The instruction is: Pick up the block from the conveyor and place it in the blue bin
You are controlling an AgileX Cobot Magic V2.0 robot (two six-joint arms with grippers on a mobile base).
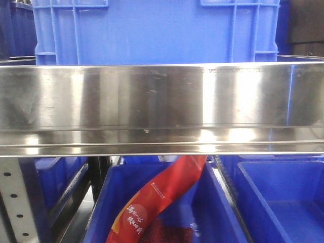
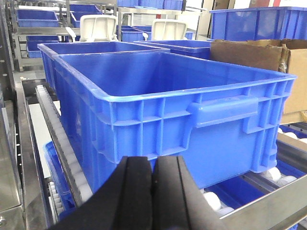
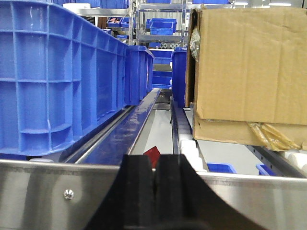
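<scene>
Both hands, left hand [image 2: 152,191] and right hand [image 3: 154,191], are sitting closed and empty; reaching blind risks hitting the blue bin [image 2: 192,120].

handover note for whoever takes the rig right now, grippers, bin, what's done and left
Left gripper: jaws shut, empty, low in front of the blue bin.
Right gripper: jaws shut, empty, in front of a steel rail, cardboard box ahead on its right.
The bin looks empty from the left wrist view.
No block in any view.
Done: nothing visible. Left: find the block, grab it, place it in the bin.
</scene>
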